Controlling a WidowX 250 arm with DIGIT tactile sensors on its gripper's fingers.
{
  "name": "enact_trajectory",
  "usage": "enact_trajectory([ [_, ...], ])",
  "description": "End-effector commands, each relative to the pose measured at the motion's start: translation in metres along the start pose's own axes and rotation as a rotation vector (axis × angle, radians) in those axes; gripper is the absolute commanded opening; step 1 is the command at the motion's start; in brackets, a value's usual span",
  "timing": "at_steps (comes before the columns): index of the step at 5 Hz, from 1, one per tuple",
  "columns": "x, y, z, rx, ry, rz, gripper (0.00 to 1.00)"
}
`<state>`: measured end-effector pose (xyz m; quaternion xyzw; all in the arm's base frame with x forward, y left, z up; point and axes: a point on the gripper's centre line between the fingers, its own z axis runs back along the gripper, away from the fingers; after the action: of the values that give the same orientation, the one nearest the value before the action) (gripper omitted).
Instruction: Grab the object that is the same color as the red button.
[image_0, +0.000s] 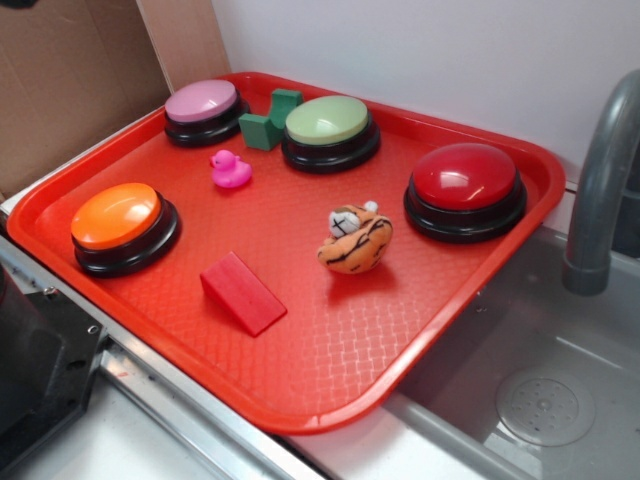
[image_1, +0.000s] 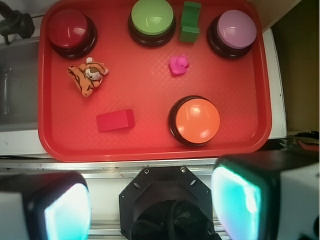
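The red wedge block (image_0: 242, 292) lies on the red tray (image_0: 330, 370) near its front edge; in the wrist view it (image_1: 115, 120) sits left of the orange button. The dark-red dome button (image_0: 465, 188) stands on its black base at the tray's right back corner and shows top left in the wrist view (image_1: 70, 31). My gripper (image_1: 152, 202) hangs high above the robot base, off the tray's near edge, with its two fingers (image_1: 65, 207) wide apart and nothing between them. It does not show in the exterior view.
On the tray: an orange button (image_0: 122, 226), a pink button (image_0: 204, 110), a green button (image_0: 329, 130), a green block (image_0: 270, 120), a pink rubber duck (image_0: 229, 170) and a tiger plush (image_0: 355, 240). A sink with a grey faucet (image_0: 600, 190) lies to the right. Cardboard stands behind.
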<state>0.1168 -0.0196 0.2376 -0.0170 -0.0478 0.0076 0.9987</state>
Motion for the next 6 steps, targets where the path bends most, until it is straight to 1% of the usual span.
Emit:
enact_trajectory([
  [1,0.000,0.000,0.000,0.000,0.000,0.000,1.00],
  [2,0.031,-0.004,-0.026,0.061,0.011,-0.257,1.00],
  [3,0.044,-0.017,-0.065,0.247,0.135,-0.537,1.00],
  [4,0.045,-0.033,-0.088,0.230,0.188,-0.795,1.00],
  [5,0.032,-0.037,-0.108,0.233,0.214,-1.050,1.00],
  [6,0.028,-0.039,-0.126,0.227,0.178,-1.299,1.00],
])
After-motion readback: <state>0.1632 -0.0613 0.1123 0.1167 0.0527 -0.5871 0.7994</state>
